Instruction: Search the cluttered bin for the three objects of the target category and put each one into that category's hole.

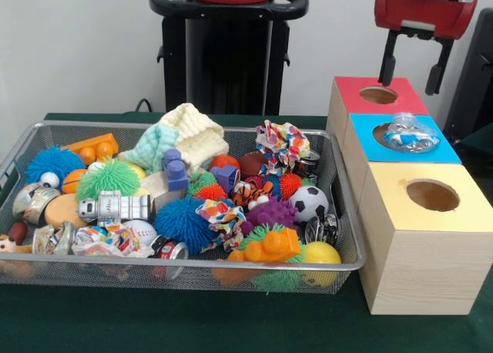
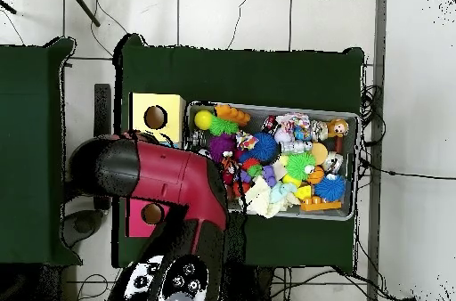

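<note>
The cluttered bin (image 1: 115, 263) is a wide silver mesh basket full of toys, balls, cans and cloth; it also shows in the overhead view (image 2: 354, 166). Three wooden boxes stand to its right in the front view: red top (image 1: 350, 91), blue top (image 1: 443, 149) and yellow top (image 1: 400, 210), each with a round hole. A crumpled clear plastic thing (image 1: 408, 135) lies in the blue box's hole. My gripper (image 1: 410, 83) hangs open and empty above the red and blue boxes. In the overhead view my arm (image 2: 151, 177) hides the gripper and the blue box.
In the bin lie spiky balls in blue (image 1: 182, 222), green (image 1: 108, 177) and purple (image 1: 271, 212), a small football (image 1: 310, 202), a yellow ball (image 1: 320, 254), a white knitted cloth (image 1: 196, 133) and a silver toy robot (image 1: 115, 207). The table has a green cover (image 1: 231, 322).
</note>
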Robot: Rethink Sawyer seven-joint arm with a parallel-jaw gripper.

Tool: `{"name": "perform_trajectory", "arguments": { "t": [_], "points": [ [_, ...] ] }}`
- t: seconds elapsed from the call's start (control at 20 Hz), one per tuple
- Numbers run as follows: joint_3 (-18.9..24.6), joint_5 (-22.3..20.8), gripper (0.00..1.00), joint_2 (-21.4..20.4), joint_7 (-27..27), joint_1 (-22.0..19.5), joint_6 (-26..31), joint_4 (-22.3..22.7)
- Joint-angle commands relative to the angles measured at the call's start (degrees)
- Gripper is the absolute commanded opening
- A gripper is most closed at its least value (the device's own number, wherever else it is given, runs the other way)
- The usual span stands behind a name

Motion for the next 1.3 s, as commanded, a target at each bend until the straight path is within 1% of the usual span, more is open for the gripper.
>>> {"name": "perform_trajectory", "arguments": {
  "t": [0.05,0.3,0.6,0.9,1.1,1.3],
  "points": [
    [4.8,-0.6,0.00,0.8,9.0,0.0,2.7,1.6],
    [4.2,-1.1,0.00,1.2,9.3,0.2,4.2,0.5],
    [3.5,-1.6,0.00,1.9,9.8,0.7,4.2,0.2],
    [4.3,-1.5,0.00,4.5,9.5,0.1,0.7,1.2],
    [4.6,-2.0,0.00,5.5,8.9,0.0,-2.1,2.6],
    [5.7,-1.7,0.00,6.0,7.7,-0.9,-4.3,4.1]
  ]
}}
